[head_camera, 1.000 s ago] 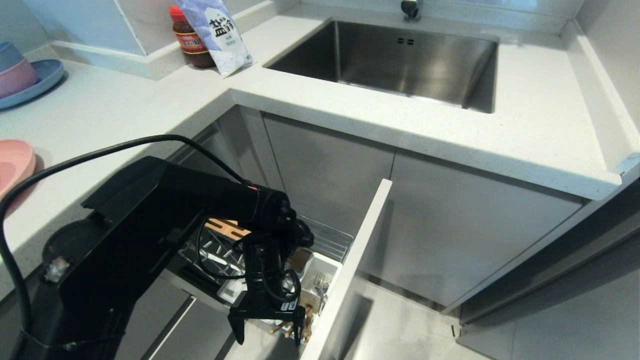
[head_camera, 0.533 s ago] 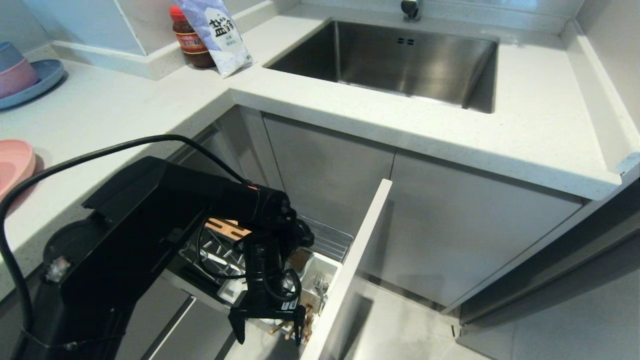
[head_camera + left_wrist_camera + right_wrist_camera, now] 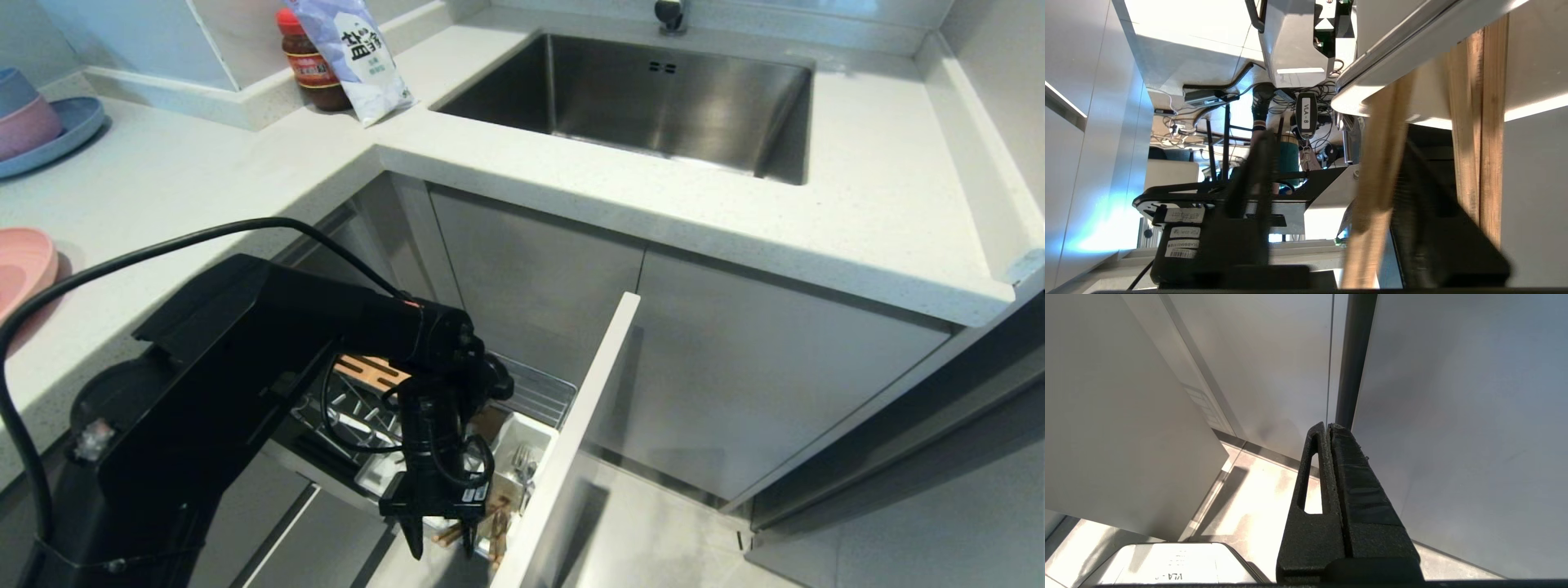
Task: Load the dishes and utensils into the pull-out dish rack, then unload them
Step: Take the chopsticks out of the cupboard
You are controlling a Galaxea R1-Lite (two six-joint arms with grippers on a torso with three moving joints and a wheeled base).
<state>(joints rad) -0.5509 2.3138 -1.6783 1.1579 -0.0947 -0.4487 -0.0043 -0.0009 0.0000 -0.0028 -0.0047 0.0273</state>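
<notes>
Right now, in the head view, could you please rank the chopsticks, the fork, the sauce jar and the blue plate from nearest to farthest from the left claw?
1. Chopsticks, between the left claw's fingers.
2. Fork, just beyond, in the cutlery holder.
3. Sauce jar, at the counter's back wall.
4. Blue plate, far left; not clearly farther than the jar.

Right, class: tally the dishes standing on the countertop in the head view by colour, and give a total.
Pink: 2, the pink plate and the pink bowl.
Blue: 2, the blue plate and the blue bowl.
Total: 4.
</notes>
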